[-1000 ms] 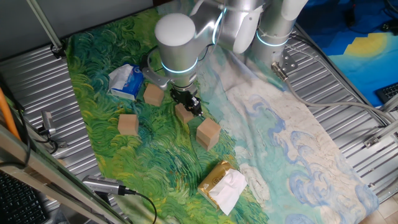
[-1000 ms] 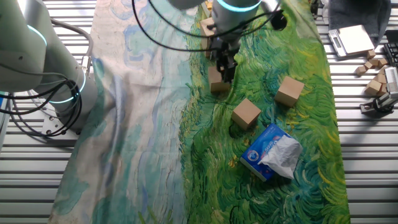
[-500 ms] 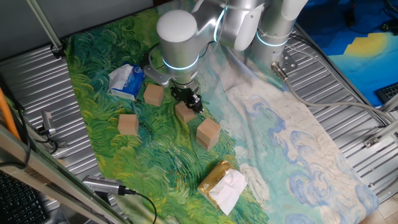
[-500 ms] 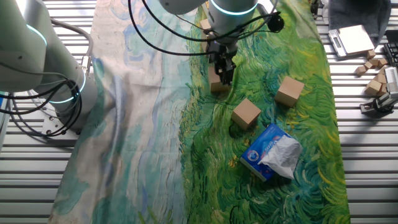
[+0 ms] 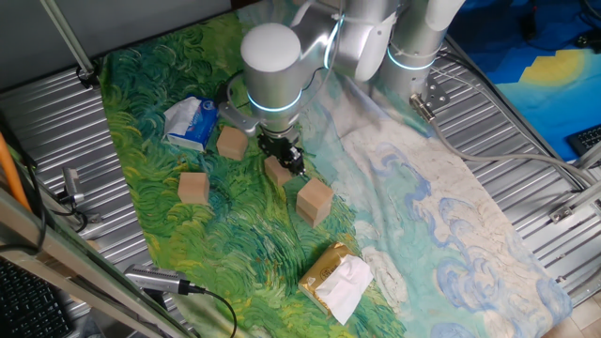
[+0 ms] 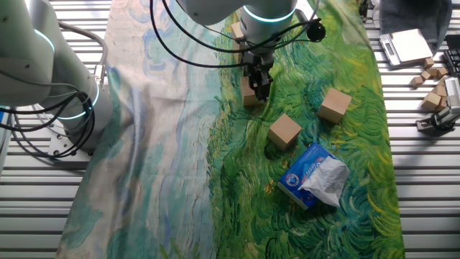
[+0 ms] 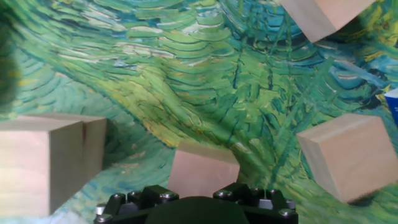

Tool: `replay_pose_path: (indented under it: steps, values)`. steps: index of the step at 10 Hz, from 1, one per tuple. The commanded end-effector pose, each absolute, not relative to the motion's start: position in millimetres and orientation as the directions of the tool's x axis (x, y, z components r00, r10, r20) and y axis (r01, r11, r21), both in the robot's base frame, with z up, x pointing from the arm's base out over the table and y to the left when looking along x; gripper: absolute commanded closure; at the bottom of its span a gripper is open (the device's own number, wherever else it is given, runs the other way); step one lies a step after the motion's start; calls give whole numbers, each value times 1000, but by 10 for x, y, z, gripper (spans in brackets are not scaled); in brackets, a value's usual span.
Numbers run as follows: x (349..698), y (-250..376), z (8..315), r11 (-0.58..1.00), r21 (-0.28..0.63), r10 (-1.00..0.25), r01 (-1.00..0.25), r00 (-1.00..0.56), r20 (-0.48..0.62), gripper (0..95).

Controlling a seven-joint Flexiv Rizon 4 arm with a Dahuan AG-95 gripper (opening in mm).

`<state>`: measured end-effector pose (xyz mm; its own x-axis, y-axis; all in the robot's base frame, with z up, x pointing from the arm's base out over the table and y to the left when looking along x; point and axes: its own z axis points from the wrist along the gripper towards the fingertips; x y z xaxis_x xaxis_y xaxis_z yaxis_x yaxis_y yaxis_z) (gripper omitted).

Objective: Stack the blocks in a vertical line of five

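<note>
Gripper (image 5: 285,157) hangs low over the painted cloth (image 5: 188,103), fingers pointing down at the middle block (image 5: 277,171). That block sits directly under the fingertips; from both fixed views the dark fingers overlap its top and upper sides. Hand view: middle block (image 7: 202,171) is centred just ahead of the gripper body, low in the frame. The jaws are parted, not clamped on the block.

Positions relative to the middle block, from the one fixed view:
- far block (image 5: 231,143): beside it, towards the blue packet (image 5: 191,123), apart from it.
- left block (image 5: 192,187): further out on the green part of the cloth, well apart.
- near block (image 5: 315,200): just beside it, on the side of the yellow packet (image 5: 336,278); not touching.

Other fixed view: middle block (image 6: 250,94) lies below the gripper (image 6: 258,80). A further block (image 6: 237,31) shows behind the arm, partly hidden. The near block is stacked on another block; the other visible blocks rest singly on the cloth.
</note>
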<state>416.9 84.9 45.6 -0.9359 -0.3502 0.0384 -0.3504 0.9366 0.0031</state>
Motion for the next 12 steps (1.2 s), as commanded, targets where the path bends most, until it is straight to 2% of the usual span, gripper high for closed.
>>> replay_pose_path:
  steps: [1,6,9,12]
  values:
    - [4183,853,423,938,3,-347,-347,-937,35,950]
    - [4193,835,489,933,30,-359,-358,-933,38,950]
    - [4286,851,706,912,46,-409,-407,-912,31,950]
    - [4343,902,1051,889,63,-456,-453,-889,40,950]
